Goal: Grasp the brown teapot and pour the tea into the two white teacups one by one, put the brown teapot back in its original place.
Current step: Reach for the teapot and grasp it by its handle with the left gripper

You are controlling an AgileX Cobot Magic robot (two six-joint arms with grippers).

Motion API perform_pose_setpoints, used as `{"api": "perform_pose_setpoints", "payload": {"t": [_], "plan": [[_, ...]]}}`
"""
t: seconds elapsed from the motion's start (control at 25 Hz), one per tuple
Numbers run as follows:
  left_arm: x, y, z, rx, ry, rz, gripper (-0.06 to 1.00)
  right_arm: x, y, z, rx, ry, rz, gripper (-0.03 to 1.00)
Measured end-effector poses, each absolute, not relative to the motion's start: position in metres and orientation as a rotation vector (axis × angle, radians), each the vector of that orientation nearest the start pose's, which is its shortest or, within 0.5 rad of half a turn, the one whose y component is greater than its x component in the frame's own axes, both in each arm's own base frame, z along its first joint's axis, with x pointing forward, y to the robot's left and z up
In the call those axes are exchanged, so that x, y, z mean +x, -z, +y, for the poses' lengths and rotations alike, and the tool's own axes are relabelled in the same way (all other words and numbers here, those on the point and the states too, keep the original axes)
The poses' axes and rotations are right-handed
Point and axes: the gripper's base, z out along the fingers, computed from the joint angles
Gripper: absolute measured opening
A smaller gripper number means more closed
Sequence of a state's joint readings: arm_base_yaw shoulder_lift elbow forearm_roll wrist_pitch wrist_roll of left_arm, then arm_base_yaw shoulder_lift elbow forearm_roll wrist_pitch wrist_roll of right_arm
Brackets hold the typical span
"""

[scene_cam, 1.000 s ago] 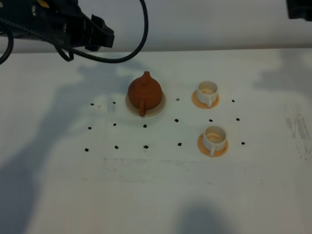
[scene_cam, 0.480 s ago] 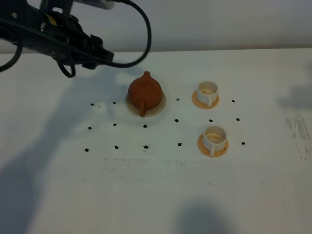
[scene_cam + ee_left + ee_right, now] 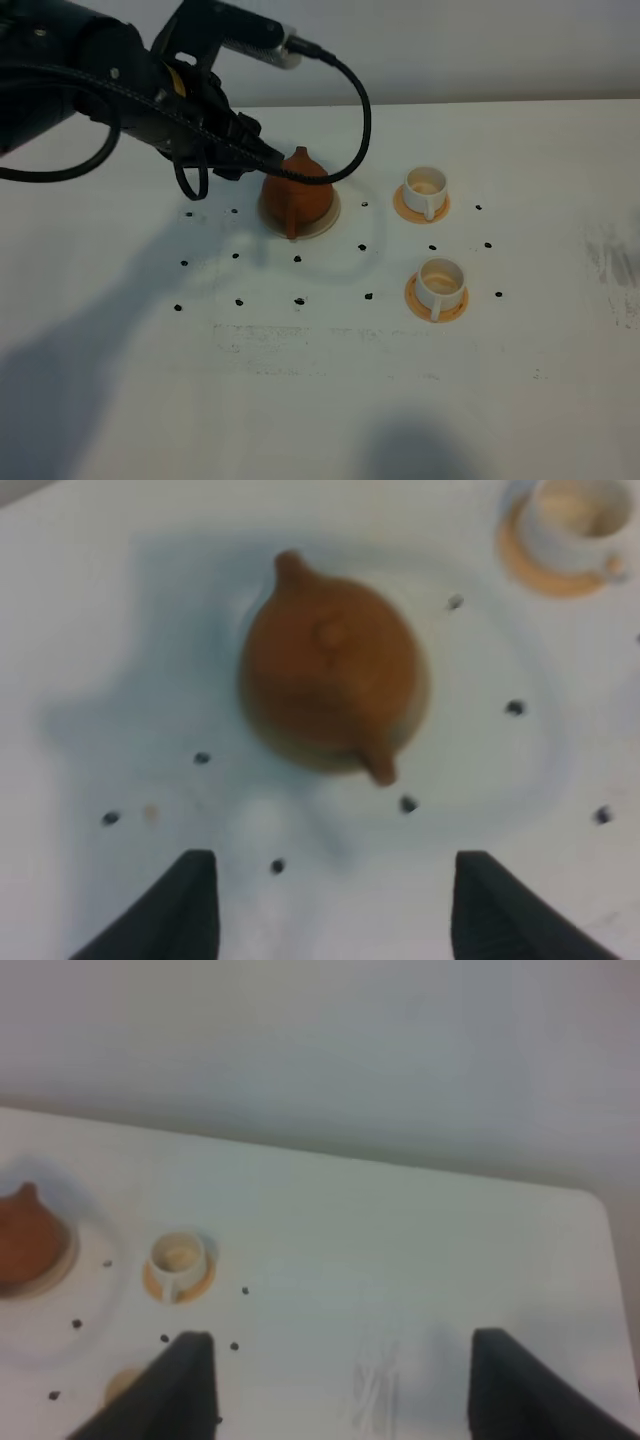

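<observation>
Upper left of the overhead frame, the robot's left gripper [image 3: 335, 908] hangs just above and beside the brown teapot [image 3: 297, 188], its dark jaws spread wide with nothing between them. The pot sits untouched on its cream saucer [image 3: 327, 222], left of centre on the white table [image 3: 400, 400]. By the look of it, the grasp is the step in hand and no tea has been poured.

The two white teacups [image 3: 425, 190] stand right of centre, the lower cup [image 3: 439, 283] nearer the bottom of the frame, each on an orange-tan coaster [image 3: 398, 210]. The right gripper [image 3: 345, 1390] is outside the overhead frame. Its own camera shows its jaws apart and empty, well away from the crockery.

A clean pick-up probably means lowering the open jaws to straddle the stub handle [image 3: 291, 225], which points toward the bottom of the frame. The bulging body looks too round to pinch securely. A firm close, a straight lift that leaves the saucer behind and a level carry should keep the lid seated.

The teapot is matte reddish-brown clay, domed, with a knobbed lid and short spout. The cups are smooth white cylinders with pale tan insides. Small black dots [image 3: 298, 258] speckle the tabletop.
</observation>
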State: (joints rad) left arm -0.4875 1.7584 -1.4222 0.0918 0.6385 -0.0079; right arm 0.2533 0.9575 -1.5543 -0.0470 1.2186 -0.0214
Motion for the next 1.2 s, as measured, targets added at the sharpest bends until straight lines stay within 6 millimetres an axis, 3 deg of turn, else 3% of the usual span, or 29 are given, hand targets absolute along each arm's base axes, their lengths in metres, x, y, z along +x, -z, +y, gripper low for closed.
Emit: {"api": "perform_pose_setpoints", "payload": {"t": [0.12,0.4,0.8,1.2], "plan": [[0.353,-0.277,-0.179,0.631,0.075,2.407,0.49,0.1,-0.491,0.022,-0.291,-0.076,2.083,0.52],[0.35,-0.273,-0.179,0.631,0.056,2.463,0.49,0.063,-0.427,0.012,-0.314,-0.064,2.149,0.52],[0.352,-0.254,-0.188,0.626,0.08,2.524,0.49,0.027,-0.336,0.011,-0.351,-0.168,2.128,0.52],[0.352,-0.255,-0.189,0.607,0.106,2.523,0.49,0.007,-0.287,0.009,-0.356,-0.203,2.124,0.52]]}}
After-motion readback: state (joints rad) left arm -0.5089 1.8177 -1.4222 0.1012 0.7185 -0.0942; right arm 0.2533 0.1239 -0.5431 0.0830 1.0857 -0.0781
